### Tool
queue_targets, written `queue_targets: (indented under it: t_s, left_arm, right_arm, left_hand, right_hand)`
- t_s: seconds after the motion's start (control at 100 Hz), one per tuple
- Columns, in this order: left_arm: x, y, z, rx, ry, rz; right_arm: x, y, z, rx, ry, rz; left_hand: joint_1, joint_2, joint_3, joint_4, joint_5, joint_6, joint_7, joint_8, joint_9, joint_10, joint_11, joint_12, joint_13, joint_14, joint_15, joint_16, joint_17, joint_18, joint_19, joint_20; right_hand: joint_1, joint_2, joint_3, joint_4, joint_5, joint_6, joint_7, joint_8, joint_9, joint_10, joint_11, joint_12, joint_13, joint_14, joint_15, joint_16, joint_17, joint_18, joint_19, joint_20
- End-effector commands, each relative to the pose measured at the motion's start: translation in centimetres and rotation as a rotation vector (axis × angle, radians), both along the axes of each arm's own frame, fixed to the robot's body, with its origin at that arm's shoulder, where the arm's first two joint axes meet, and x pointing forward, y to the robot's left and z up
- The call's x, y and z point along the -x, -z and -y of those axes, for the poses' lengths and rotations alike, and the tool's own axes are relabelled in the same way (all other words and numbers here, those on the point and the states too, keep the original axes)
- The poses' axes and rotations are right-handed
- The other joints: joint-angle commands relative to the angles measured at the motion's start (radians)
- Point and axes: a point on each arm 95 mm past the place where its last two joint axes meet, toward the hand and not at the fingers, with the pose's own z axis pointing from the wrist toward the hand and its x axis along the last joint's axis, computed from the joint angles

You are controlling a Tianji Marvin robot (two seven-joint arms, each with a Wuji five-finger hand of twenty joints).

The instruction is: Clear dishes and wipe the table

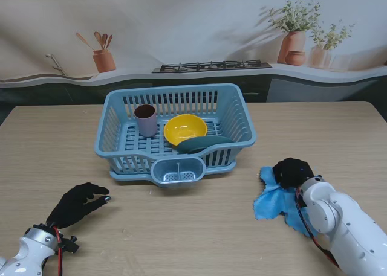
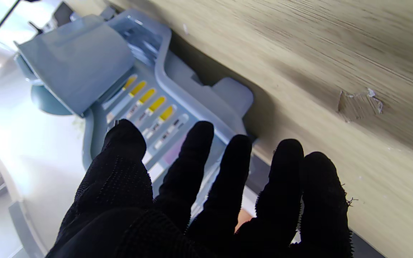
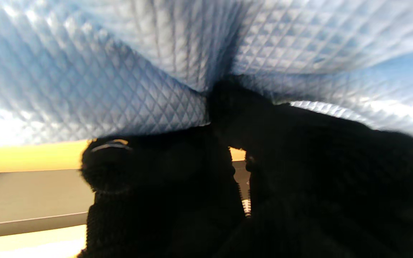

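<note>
Blue cloth (image 1: 273, 202) lies bunched under the right hand (image 1: 292, 172)

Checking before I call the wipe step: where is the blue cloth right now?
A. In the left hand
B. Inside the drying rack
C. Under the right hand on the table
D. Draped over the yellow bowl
C: the blue cloth lies on the table with the right hand pressed on it, its fingers bunched into the fabric; the left hand is open, holding nothing.

text: none readable | labels: none | brands: none | numbers: none | signs: none in any view
</note>
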Motion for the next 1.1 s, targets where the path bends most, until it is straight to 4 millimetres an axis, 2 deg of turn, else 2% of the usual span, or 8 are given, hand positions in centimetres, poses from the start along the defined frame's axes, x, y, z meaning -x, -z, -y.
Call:
queue_targets:
  t_s: [0.0,0.34,0.56,0.76,1.09]
  left_arm:
    - [0.2,0.1,0.2,0.003,0.007,-0.002]
    - [0.3,0.1,0.2,0.005,0.006,-0.001]
    - [0.4,0.1,0.1,0.006,0.008,0.001]
    - [0.5,0.1,0.1,0.007,0.008,0.003]
    - [0.5,0.1,0.1,0.008,0.005,0.003]
  right_arm:
    - [2.9,2.5,1.1,0.036,-0.025,-0.092]
    - [8.2,1.7,2.6,-0.016,-0.045,-0.148]
    - [9.8,1.8,1.9,-0.056,-0.066,-0.209]
    - [9.1,2.1,0.4,-0.075,-0.098,-0.237]
    - [4.7,1.7,-2.2,-0.06,-0.117,-0.193]
  left_hand:
    - [0.021,0.016,0.013,0.019,-0.013,-0.023,0.002,0.007,-0.004,-0.028,-0.001,-0.02,0.013,-0.012,-0.004,-0.001,-0.008,-0.013,-0.014,-0.015]
    - [0.021,0.015,0.016,0.018,-0.013,-0.022,0.001,0.007,-0.005,-0.029,-0.002,-0.02,0.011,-0.012,-0.004,0.0,-0.008,-0.013,-0.014,-0.015]
    - [0.019,0.016,0.017,0.018,-0.013,-0.023,0.001,0.006,-0.005,-0.031,-0.001,-0.02,0.011,-0.013,-0.004,0.0,-0.008,-0.013,-0.014,-0.015]
    - [0.019,0.016,0.018,0.018,-0.013,-0.023,0.001,0.006,-0.004,-0.032,-0.002,-0.02,0.013,-0.012,-0.004,0.0,-0.008,-0.013,-0.014,-0.015]
    - [0.018,0.014,0.018,0.018,-0.013,-0.022,0.001,0.006,-0.005,-0.031,-0.002,-0.02,0.012,-0.012,-0.004,0.0,-0.008,-0.013,-0.014,-0.015]
  right_hand:
    - [0.064,0.013,0.039,0.004,0.011,0.051,0.005,-0.006,0.015,-0.046,-0.086,-0.063,0.016,0.023,0.019,0.002,-0.02,-0.087,-0.001,0.014]
    - [0.065,0.012,0.04,0.004,0.011,0.052,0.005,-0.006,0.015,-0.045,-0.084,-0.064,0.016,0.025,0.02,0.001,-0.02,-0.084,0.0,0.014]
    - [0.065,0.011,0.041,0.004,0.012,0.052,0.007,-0.006,0.017,-0.045,-0.084,-0.064,0.016,0.026,0.021,0.0,-0.021,-0.083,0.001,0.014]
    - [0.064,0.01,0.041,0.003,0.012,0.052,0.007,-0.007,0.017,-0.046,-0.085,-0.064,0.016,0.024,0.021,-0.001,-0.021,-0.083,0.001,0.015]
    - [0.064,0.012,0.04,0.003,0.012,0.049,0.006,-0.007,0.017,-0.046,-0.085,-0.063,0.017,0.028,0.022,-0.001,-0.018,-0.089,0.002,0.015]
